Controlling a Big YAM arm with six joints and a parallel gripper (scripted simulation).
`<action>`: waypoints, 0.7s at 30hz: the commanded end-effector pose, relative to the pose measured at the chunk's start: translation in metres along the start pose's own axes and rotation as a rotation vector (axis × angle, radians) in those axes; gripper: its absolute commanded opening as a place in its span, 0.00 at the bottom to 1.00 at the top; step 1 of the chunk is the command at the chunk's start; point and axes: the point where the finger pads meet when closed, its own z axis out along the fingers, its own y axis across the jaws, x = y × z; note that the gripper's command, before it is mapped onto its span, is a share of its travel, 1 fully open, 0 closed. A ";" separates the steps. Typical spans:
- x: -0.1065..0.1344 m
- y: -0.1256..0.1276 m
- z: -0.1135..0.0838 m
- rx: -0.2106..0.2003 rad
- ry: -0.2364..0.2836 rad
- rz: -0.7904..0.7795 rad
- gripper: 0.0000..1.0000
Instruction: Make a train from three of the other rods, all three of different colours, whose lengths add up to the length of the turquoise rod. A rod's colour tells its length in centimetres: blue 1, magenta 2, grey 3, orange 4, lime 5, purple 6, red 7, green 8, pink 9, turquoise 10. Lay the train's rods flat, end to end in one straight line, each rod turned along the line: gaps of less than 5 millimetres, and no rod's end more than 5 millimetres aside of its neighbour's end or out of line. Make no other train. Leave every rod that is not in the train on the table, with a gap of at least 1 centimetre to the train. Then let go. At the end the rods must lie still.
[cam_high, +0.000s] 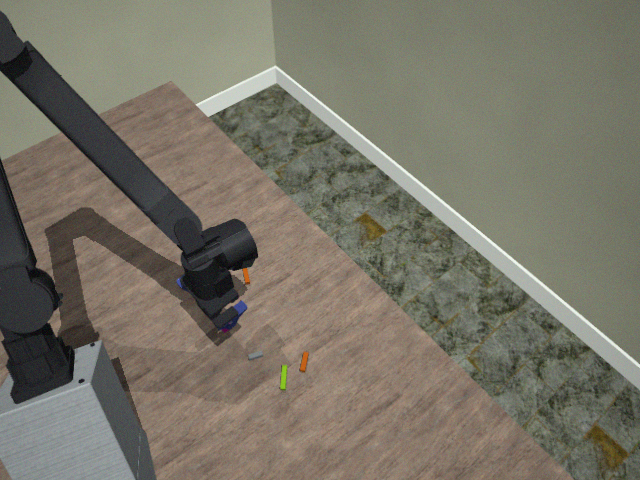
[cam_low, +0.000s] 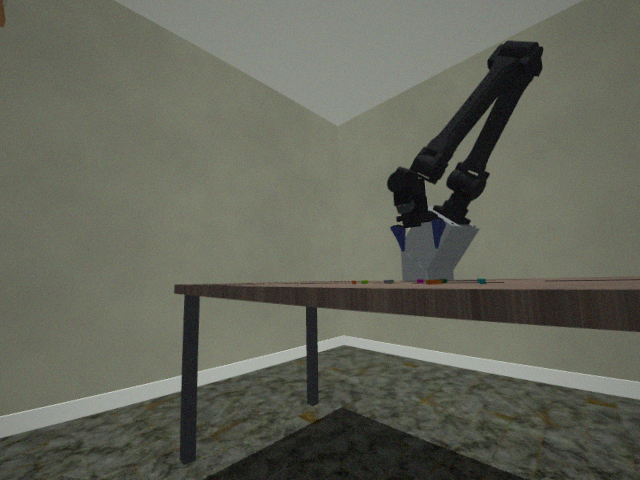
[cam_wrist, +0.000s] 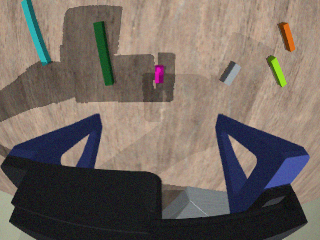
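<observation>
Rises from the grey pedestal (cam_high: 56, 434) (cam_low: 462, 248) (cam_wrist: 197, 200) with the arm (cam_high: 98, 134) (cam_low: 475, 108) bent sharply at a high elbow, then slopes down over the bench (cam_high: 361, 330) (cam_low: 361, 299) (cam_wrist: 190, 30). Turns downward at the wrist, keeping the end effector (cam_high: 209, 310) (cam_low: 420, 248) (cam_wrist: 158, 120) above the bench. Spreads both blue fingers wide, holding nothing and touching no rod. Leaves the magenta rod (cam_high: 224, 329) (cam_low: 420, 281) (cam_wrist: 159, 74) lying on the bench, below the fingertips in the exterior view. In the wrist view, shows the dark green rod (cam_wrist: 103, 53) to the left of the magenta one, with the turquoise rod (cam_low: 481, 281) (cam_wrist: 36, 32) farther left. On the opposite side, shows the grey rod (cam_high: 255, 355) (cam_low: 388, 281) (cam_wrist: 230, 73), then the lime rod (cam_high: 283, 377) (cam_low: 364, 282) (cam_wrist: 276, 71) near an orange rod (cam_high: 304, 361) (cam_low: 354, 282) (cam_wrist: 287, 37), all apart. Includes another orange rod (cam_high: 246, 276) (cam_low: 435, 281), partly hidden by the wrist from above.
</observation>
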 end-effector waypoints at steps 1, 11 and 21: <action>-0.005 0.001 -0.002 -0.001 -0.007 -0.025 1.00; -0.005 0.001 -0.002 -0.001 -0.007 -0.025 1.00; -0.021 -0.054 0.006 0.008 -0.023 0.228 1.00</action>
